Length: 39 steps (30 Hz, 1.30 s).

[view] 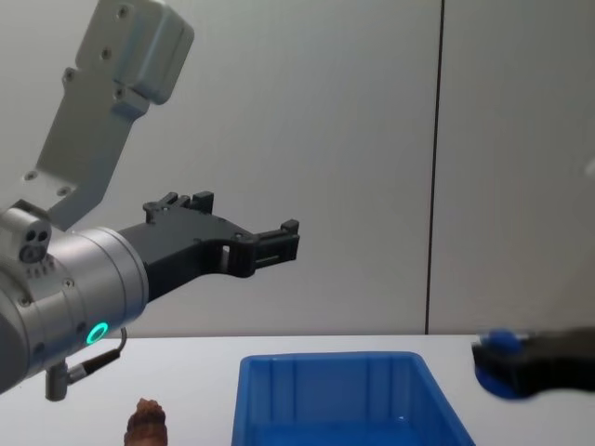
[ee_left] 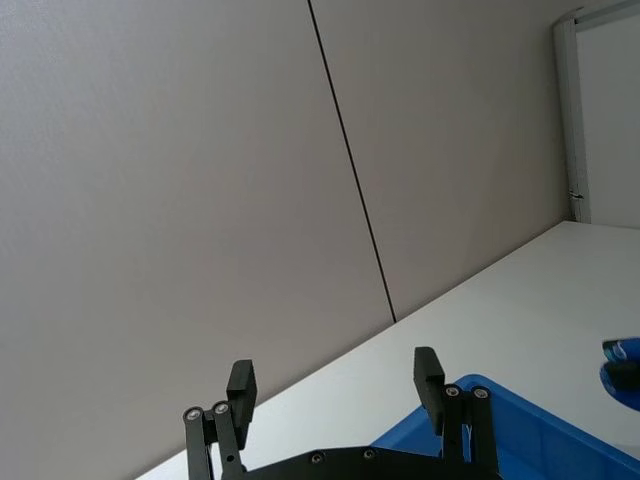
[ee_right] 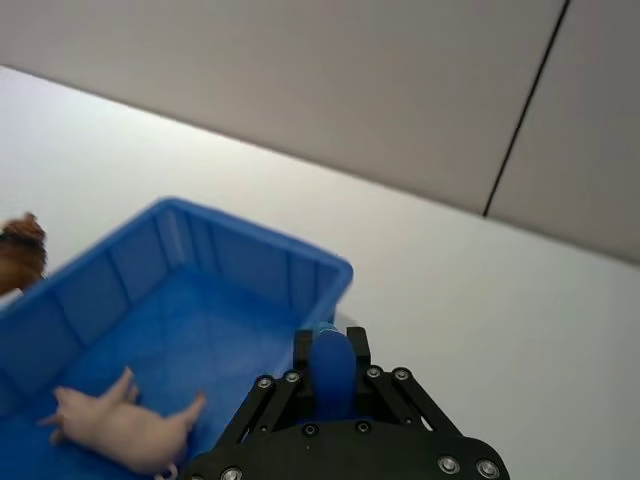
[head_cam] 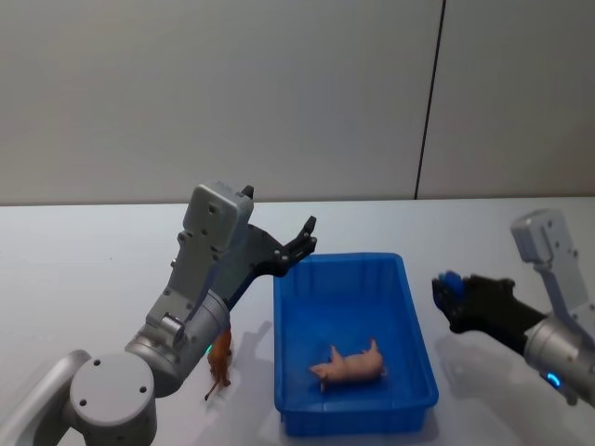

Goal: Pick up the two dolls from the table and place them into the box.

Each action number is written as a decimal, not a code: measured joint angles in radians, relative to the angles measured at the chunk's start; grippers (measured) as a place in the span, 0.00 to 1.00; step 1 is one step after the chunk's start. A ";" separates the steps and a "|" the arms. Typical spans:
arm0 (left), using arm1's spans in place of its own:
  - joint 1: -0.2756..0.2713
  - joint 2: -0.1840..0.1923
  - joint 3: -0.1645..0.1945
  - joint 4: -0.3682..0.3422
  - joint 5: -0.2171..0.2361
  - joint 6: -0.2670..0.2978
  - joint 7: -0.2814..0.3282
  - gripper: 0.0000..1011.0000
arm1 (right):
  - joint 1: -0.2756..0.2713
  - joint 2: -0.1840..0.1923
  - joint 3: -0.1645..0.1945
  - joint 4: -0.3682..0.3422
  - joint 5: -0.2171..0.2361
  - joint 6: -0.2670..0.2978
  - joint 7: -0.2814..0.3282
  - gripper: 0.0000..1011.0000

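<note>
On your white bench [head_cam: 84, 279] the blue box [head_cam: 344, 302] sits in the middle, near the front edge. Your left claw [head_cam: 299, 243] hangs raised over the box's far left corner, fingers apart, gripping nothing. Your right claw [head_cam: 446, 290] hovers just right of the box, fingers closed around a blue object. The pink doll [head_cam: 351, 364] lies on its side inside the box; the brown doll [head_cam: 219, 360] stands on the bench just left of it.

We can read no text, label, brand or number anywhere (the blue box [head_cam: 340, 258], the white table [head_cam: 84, 279] and the grey wall [head_cam: 279, 93] are all plain).
</note>
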 joint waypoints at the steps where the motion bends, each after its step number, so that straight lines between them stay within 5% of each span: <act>1: 0.000 0.000 0.000 0.000 0.000 0.000 0.000 0.99 | 0.004 0.000 0.000 -0.008 -0.004 -0.010 0.009 0.19; 15: 0.000 0.000 0.000 0.000 0.000 0.000 0.000 0.99 | 0.078 -0.020 -0.013 -0.057 -0.029 -0.083 0.138 0.12; 27: 0.000 0.000 0.000 0.000 0.000 0.000 0.000 0.99 | 0.160 -0.054 -0.036 -0.030 -0.016 -0.030 0.277 0.08; 39: 0.000 0.000 0.000 0.000 0.000 0.000 0.000 0.99 | 0.210 -0.073 -0.055 0.018 -0.003 0.102 0.356 0.37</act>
